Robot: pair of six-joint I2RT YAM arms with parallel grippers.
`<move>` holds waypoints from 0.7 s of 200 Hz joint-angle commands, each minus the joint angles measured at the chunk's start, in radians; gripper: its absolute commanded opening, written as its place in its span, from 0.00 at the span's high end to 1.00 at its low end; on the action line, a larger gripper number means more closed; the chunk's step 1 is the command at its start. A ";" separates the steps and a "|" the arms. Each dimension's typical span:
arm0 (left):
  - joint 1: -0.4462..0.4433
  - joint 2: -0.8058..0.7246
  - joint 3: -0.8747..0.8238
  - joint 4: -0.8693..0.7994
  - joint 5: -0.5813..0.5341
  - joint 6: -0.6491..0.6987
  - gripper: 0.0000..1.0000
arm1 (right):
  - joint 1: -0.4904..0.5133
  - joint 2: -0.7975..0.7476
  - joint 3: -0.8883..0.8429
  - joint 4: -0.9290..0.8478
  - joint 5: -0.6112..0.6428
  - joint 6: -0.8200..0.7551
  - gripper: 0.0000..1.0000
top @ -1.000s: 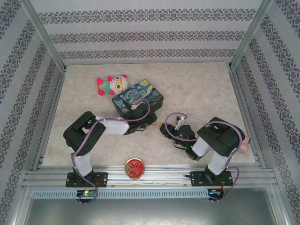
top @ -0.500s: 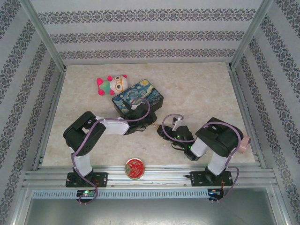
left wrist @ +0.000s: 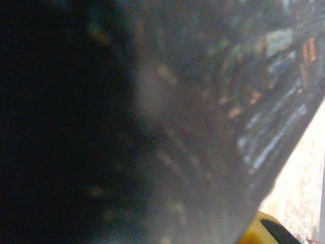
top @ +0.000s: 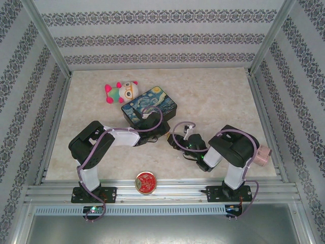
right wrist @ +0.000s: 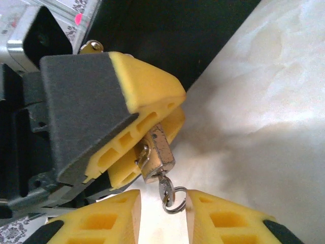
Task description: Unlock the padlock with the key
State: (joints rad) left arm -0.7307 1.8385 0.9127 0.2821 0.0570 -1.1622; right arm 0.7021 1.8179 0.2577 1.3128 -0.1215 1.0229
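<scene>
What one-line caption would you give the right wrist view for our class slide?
Left hand pinches the padlock, the key in its keyhole, right hand open around it.

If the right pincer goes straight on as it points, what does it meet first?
Probably the key, hanging from the padlock in the left pincer; it sits between the tips of the right pincer, though depth is unclear.

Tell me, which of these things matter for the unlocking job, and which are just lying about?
For the job:
padlock
key

Just lying about:
plush toy
starry painted tin
round red tin
</scene>
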 commanded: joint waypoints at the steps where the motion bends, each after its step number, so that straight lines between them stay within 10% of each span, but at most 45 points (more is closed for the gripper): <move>1: -0.004 -0.002 -0.012 -0.057 0.087 0.007 0.87 | -0.014 0.028 0.025 0.027 -0.025 0.000 0.71; 57: -0.004 0.007 -0.008 -0.032 0.111 0.011 0.80 | -0.025 0.071 0.077 0.047 -0.052 0.019 0.92; 140: -0.003 -0.051 -0.079 0.083 0.063 0.052 0.25 | -0.044 0.069 0.075 0.072 -0.052 0.046 1.00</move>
State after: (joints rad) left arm -0.7265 1.8210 0.8791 0.3180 0.1127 -1.1130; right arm 0.6693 1.8900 0.3103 1.3296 -0.1780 1.0527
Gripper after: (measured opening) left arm 0.707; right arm 0.057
